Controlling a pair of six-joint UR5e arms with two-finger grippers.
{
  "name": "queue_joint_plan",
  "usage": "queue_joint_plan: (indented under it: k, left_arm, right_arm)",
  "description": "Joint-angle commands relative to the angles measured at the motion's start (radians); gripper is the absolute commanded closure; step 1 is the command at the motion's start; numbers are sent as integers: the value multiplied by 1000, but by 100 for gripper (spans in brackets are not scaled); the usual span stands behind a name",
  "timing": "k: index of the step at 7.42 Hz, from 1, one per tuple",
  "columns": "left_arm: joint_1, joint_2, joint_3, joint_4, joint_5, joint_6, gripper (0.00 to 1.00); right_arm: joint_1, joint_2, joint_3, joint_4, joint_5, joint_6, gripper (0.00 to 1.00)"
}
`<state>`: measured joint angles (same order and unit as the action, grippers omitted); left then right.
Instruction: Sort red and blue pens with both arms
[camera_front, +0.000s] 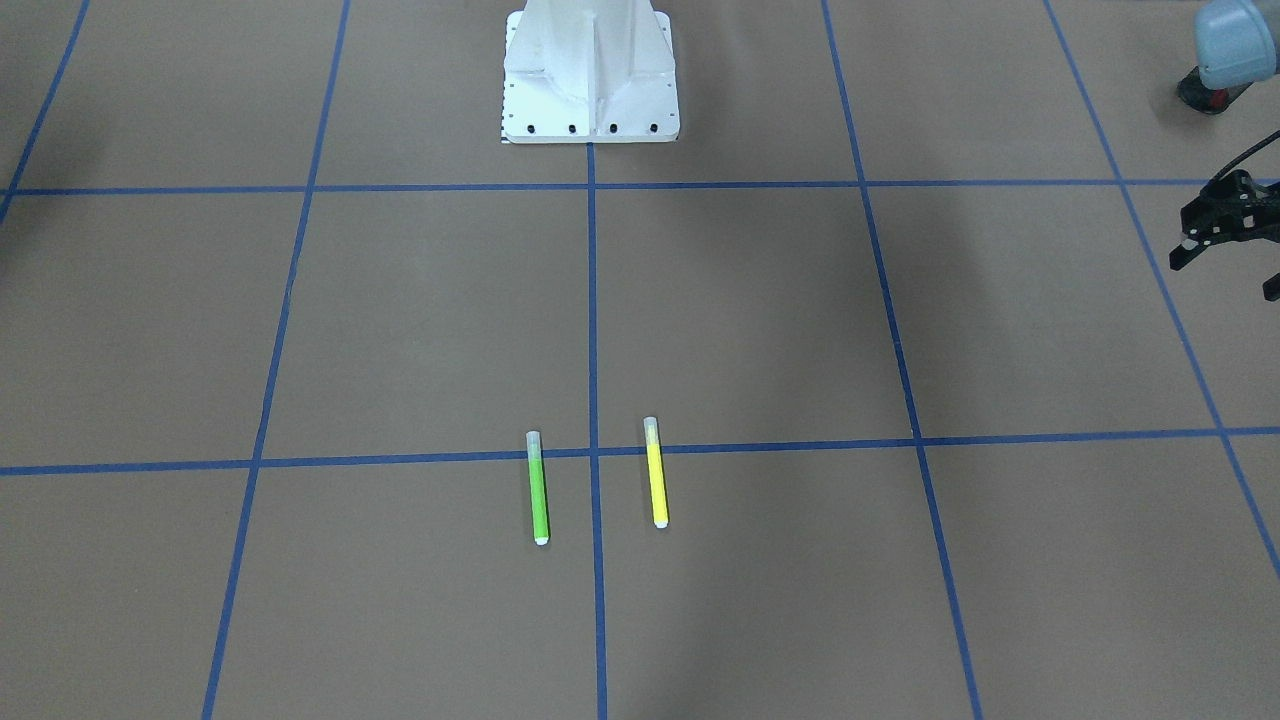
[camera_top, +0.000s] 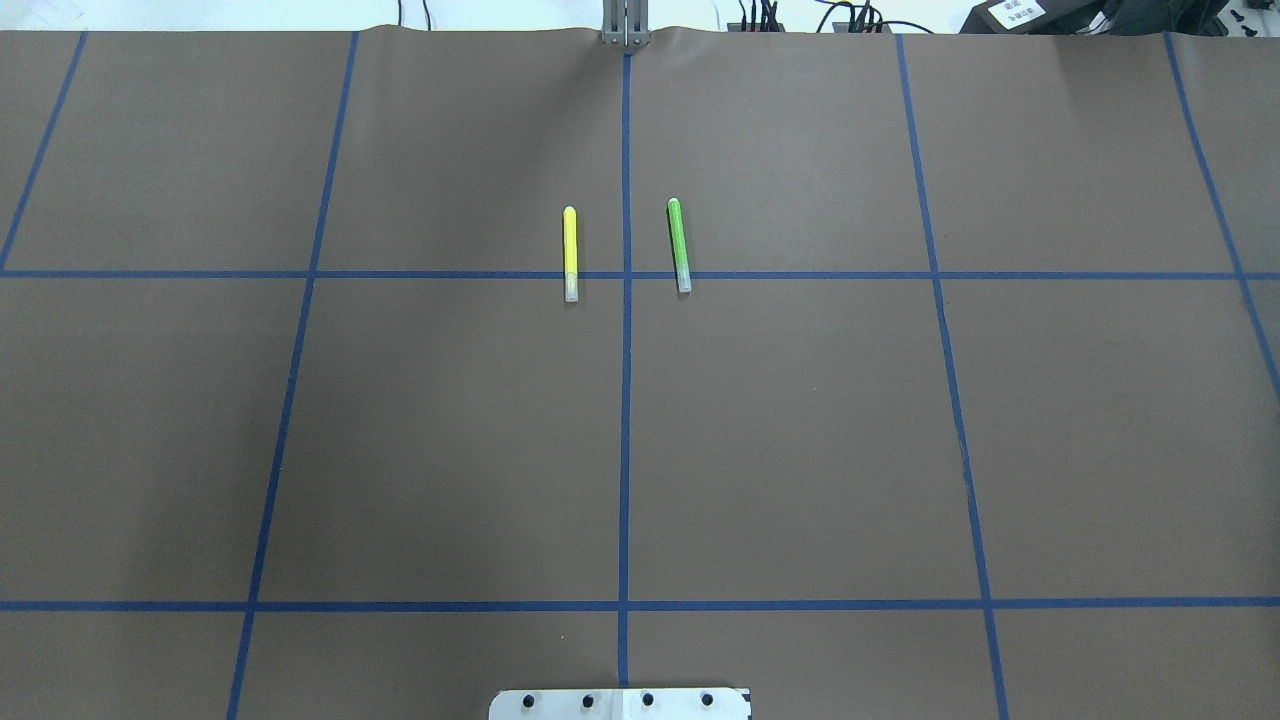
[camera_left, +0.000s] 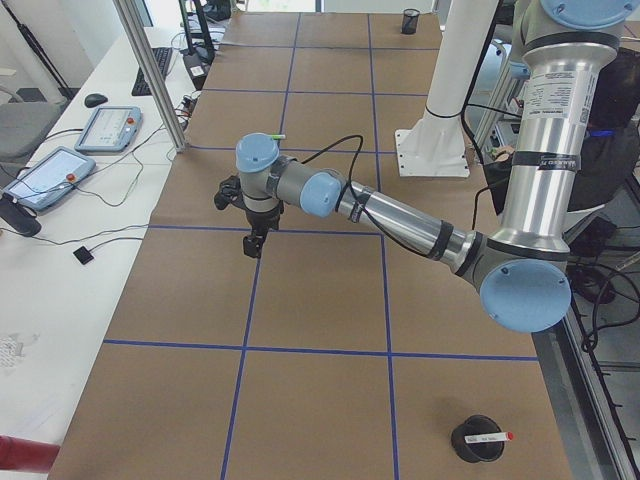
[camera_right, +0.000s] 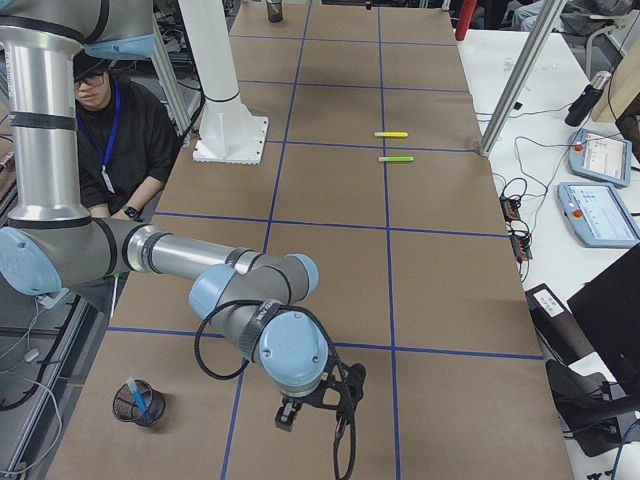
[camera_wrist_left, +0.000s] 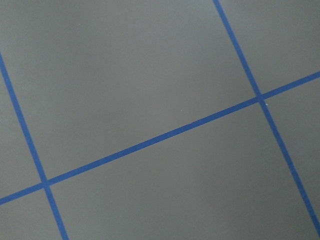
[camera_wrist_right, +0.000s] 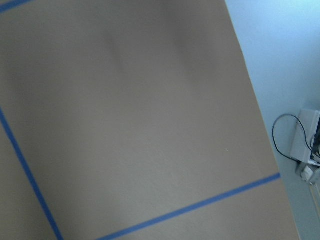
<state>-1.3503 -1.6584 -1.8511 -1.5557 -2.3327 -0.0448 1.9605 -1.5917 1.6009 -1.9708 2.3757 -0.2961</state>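
**Desk and room.** Brown paper is covering the desk (camera_top: 800, 450), and blue tape lines (camera_top: 625, 450) are dividing it into squares. A white pedestal (camera_front: 590, 70) is standing at the robot's edge. A white side table (camera_right: 550, 90) carrying tablets (camera_right: 603, 215) is running along the opposite edge. A person (camera_right: 115, 130) is showing beside the pedestal.

**Left side.** The left arm (camera_left: 400, 215) is reaching out, and the left end effector (camera_front: 1225, 272) is hanging over bare paper with its fingers spread. The red pen (camera_left: 492, 437) is resting in a black cup (camera_left: 465, 447), well apart from that end effector, toward the robot's edge and the desk's left end. It is leaning against the rim, the red end pointing toward the robot's side.

**Right side.** The right arm (camera_right: 180, 255) is holding the right end effector (camera_right: 305, 408) low over the desk; its fingers are spread. The blue pen (camera_right: 136, 393) is leaning steeply in another black cup (camera_right: 125, 410), near that end effector on its robot side.

**Other items.** A green marker (camera_top: 679, 245) and a yellow marker (camera_top: 570, 253) are lying parallel, well apart from both end effectors.
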Motion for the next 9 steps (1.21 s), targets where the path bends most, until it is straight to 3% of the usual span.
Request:
queue_joint_plan:
  k: [1, 3, 5, 6, 9]
  left_arm:
    - [-1, 28, 19, -4, 19, 2, 0]
    - [-4, 28, 76, -4, 19, 2, 0]
    - [-33, 28, 127, -6, 19, 2, 0]
    - [-58, 28, 147, -9, 18, 3, 0]
    - [-92, 64, 188, -76, 18, 14, 0]
  right_arm:
    - [-69, 13, 85, 12, 51, 0, 0]
    - [-138, 0, 70, 265, -7, -1, 0]
    - [-250, 56, 76, 297, -140, 143, 0]
    - [-287, 82, 85, 294, -135, 231, 0]
    - [-322, 55, 120, 293, -57, 233, 0]
